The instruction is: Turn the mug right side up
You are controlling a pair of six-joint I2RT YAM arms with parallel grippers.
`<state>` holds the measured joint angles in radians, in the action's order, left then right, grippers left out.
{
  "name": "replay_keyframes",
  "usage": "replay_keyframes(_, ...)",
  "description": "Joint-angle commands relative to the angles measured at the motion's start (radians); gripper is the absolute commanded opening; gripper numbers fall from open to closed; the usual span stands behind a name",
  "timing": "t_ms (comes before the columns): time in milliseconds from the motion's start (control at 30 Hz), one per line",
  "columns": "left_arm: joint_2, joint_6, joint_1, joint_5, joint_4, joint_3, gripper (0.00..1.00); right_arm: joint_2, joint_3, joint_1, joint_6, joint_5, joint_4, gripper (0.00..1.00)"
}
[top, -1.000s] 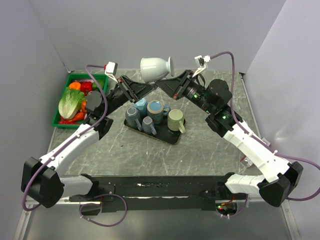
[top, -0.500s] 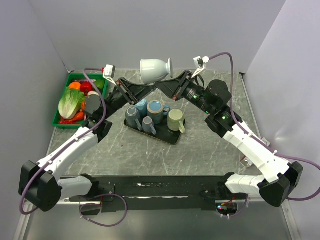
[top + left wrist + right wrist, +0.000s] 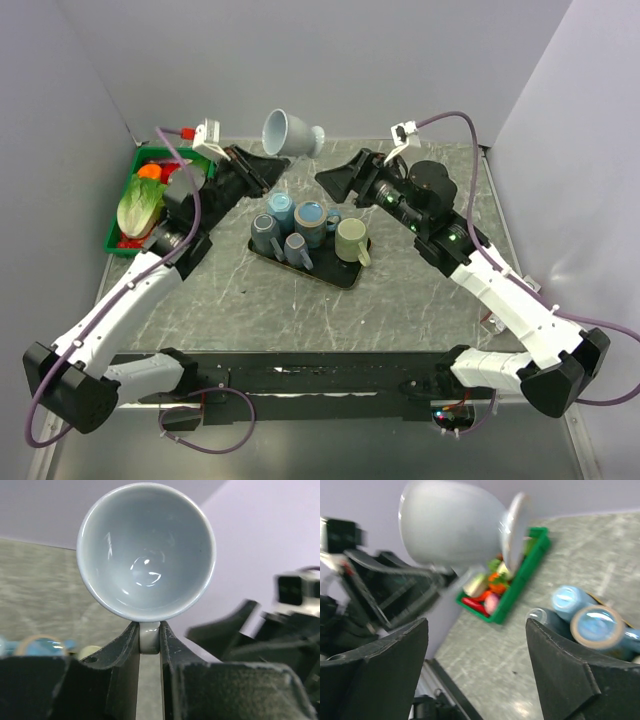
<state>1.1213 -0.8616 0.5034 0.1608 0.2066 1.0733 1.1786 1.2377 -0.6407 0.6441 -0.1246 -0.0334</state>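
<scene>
Hanging in the air above the far side of the table point(image 3: 420, 300), the white mug point(image 3: 287, 131) lay roughly on its side, neither mouth-down nor upright; its open mouth faced back toward the left wrist and its small foot pointed away to the right. The left gripper point(image 3: 149, 630) was nearly closed on a short white piece just below the rim, which looked like the handle point(image 3: 149, 636); both fingers pressed flat against it, and nothing else supported the mug. The right gripper point(image 3: 330, 178) stood wide open with nothing in it, near the mug but clear of it; its own view was blurred, showing the bowl and foot between and above the spread fingers.

The mug appeared to be glazed ceramic, judging by the bright glints inside the bowl; that suggested something stiff, slick and breakable, and not heavy for these arms. A pinch on a narrow handle seemed likely to let the bowl swing about the pads, so a slow wrist turn seemed wise. If a second hold were wanted, the waist above the foot looked the better place, since the rounded bowl would tend to slide out of flat fingers. A drop here would probably land on the tray point(image 3: 345, 275) of cups point(image 3: 310, 215) below; the green crate point(image 3: 118, 245) sat well to the left.
</scene>
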Motion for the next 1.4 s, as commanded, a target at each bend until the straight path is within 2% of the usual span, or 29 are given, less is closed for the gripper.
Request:
replay_keyframes(0, 0.024, 0.274, -0.002, -0.234, -0.203, 0.158, 0.01, -0.063, 0.002, 0.013, -0.061, 0.118, -0.098, 0.87)
replay_keyframes(67, 0.058, 0.367, -0.003, -0.335, -0.269, 0.195, 0.01, -0.077, 0.0, 0.019, -0.073, 0.123, -0.137, 0.87)
replay_keyframes(200, 0.112, 0.449, -0.046, -0.405, -0.334, 0.214, 0.01, -0.091, -0.004, 0.033, -0.098, 0.183, -0.189, 0.88)
replay_keyframes(400, 0.224, 0.475, -0.181, -0.328, -0.349, 0.221, 0.01, -0.088, -0.009, 0.081, -0.104, 0.184, -0.252, 0.89)
replay_keyframes(600, 0.362, 0.545, -0.253, -0.316, -0.323, 0.24, 0.01, -0.077, -0.034, 0.127, -0.092, 0.146, -0.279, 0.89)
replay_keyframes(700, 0.416, 0.573, -0.273, -0.322, -0.263, 0.229, 0.01, -0.073, -0.035, 0.15, -0.092, 0.137, -0.289, 0.89)
replay_keyframes(1000, 0.621, 0.613, -0.299, -0.333, -0.222, 0.306, 0.01, -0.056, -0.029, 0.2, -0.101, 0.129, -0.298, 0.89)
replay_keyframes(1367, 0.712, 0.624, -0.315, -0.296, -0.217, 0.329, 0.01, -0.03, -0.009, 0.257, -0.112, 0.091, -0.298, 0.89)
